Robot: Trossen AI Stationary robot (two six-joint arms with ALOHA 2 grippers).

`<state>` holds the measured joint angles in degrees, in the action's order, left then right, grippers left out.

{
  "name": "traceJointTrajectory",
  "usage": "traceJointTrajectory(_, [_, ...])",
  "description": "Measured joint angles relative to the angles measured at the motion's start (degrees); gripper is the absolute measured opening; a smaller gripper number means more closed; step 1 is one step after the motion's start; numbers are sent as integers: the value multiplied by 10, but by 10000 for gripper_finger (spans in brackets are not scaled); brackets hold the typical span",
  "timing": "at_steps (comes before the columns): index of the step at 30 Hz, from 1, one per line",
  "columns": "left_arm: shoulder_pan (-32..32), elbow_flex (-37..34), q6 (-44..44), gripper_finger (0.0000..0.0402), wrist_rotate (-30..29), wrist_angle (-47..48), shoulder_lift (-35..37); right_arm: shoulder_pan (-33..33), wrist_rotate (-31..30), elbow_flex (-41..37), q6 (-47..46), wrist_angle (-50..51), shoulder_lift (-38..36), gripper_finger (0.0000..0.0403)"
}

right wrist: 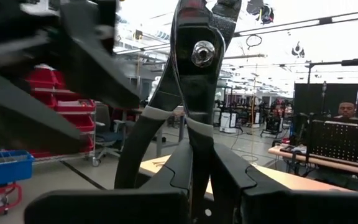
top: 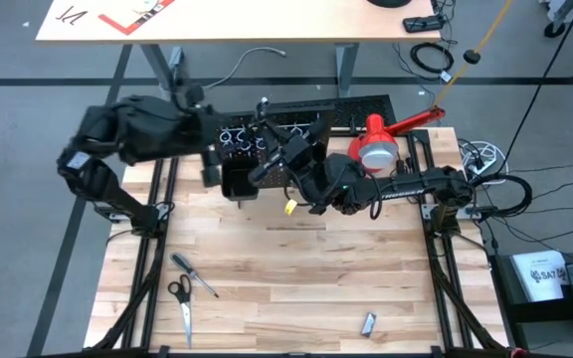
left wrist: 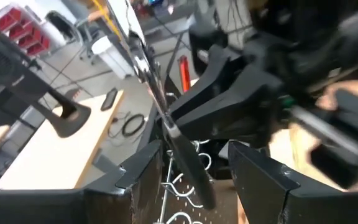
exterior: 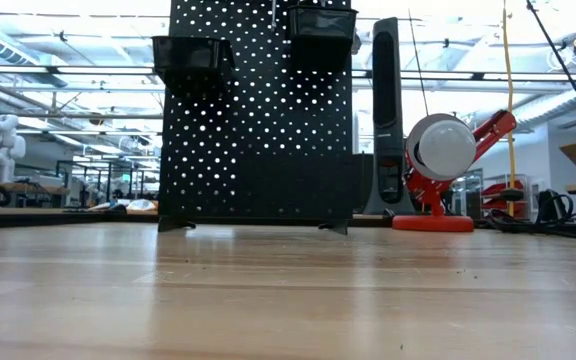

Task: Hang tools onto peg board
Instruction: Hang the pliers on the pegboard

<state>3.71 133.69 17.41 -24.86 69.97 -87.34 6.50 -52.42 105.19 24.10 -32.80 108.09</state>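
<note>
Black box bins (exterior: 193,58) hung on the upright peg board (exterior: 258,150), one at each upper corner in the low view (what lay inside them could not be seen from that level). Both arms met over the top of the board, beside its row of silver rings (top: 237,137). The right end effector (right wrist: 194,186) was closed on the black handles of the pliers (right wrist: 188,74), whose metal jaws and pivot rose straight beyond its fingertips. The left end effector (left wrist: 194,168) stood partly open, its two dark fingers on either side of a slim dark handle; whether it gripped that handle could not be told. Well away from both end effectors, toward the near edge of the wooden desk (top: 296,278), lay the scissors (top: 181,298), the screwdriver (top: 193,273) just beside them, and a small metal piece (top: 368,323) apart. A red-and-white lamp (top: 378,149) stood close behind the right arm.
</note>
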Motion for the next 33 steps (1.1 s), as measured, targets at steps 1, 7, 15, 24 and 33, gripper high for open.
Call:
traceJointTrajectory(1, [-4, 0, 0, 194, 0, 0, -6, 1, 0, 0, 4, 0, 0, 24])
traceJointTrajectory(7, [-26, 0, -5, 194, 0, -19, -24, 9, -1, 0, 19, 0, 0, 24])
traceJointTrajectory(15, [-47, 0, -8, 165, 1, -20, -20, 13, -5, 0, 36, -2, 0, 24])
traceJointTrajectory(24, [-50, 0, -6, 45, 13, -14, -16, 14, -1, 1, 45, -1, -1, 22])
traceJointTrajectory(33, [-72, 1, -41, 45, 19, 19, -15, 14, -6, 0, 48, 10, 0, 21])
